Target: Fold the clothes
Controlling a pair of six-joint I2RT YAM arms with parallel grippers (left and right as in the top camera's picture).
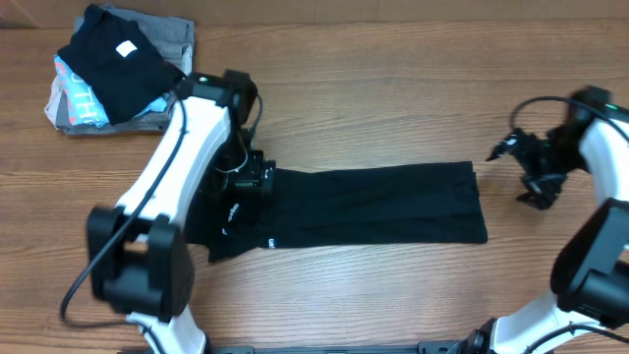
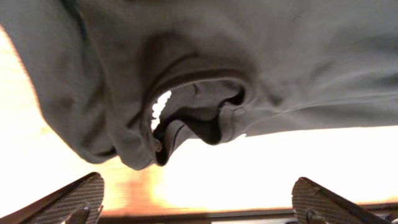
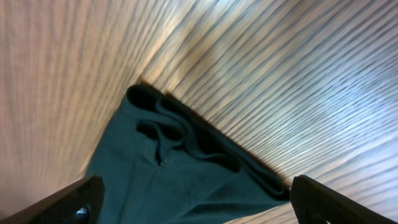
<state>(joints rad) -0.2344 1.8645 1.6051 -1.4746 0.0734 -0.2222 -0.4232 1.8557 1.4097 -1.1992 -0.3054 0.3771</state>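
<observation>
The black collared shirt (image 1: pixel 373 206) lies on the wooden table folded into a long band, its collar end at the left. My left gripper (image 1: pixel 257 177) hovers over the collar end, open and empty. In the left wrist view the shirt's cloth (image 2: pixel 199 112) fills the upper frame and the open fingers (image 2: pixel 199 205) frame bare table below it. My right gripper (image 1: pixel 536 167) is open and empty, just right of the shirt's right end. The right wrist view shows that end of the shirt (image 3: pixel 186 174) between the open fingers (image 3: pixel 199 205).
A pile of folded garments sits at the back left: a black piece with a white square label (image 1: pixel 113 59) on top of grey (image 1: pixel 172 34) and light-blue (image 1: pixel 79 98) ones. The left arm (image 1: pixel 167 177) crosses the table beside the shirt's left end.
</observation>
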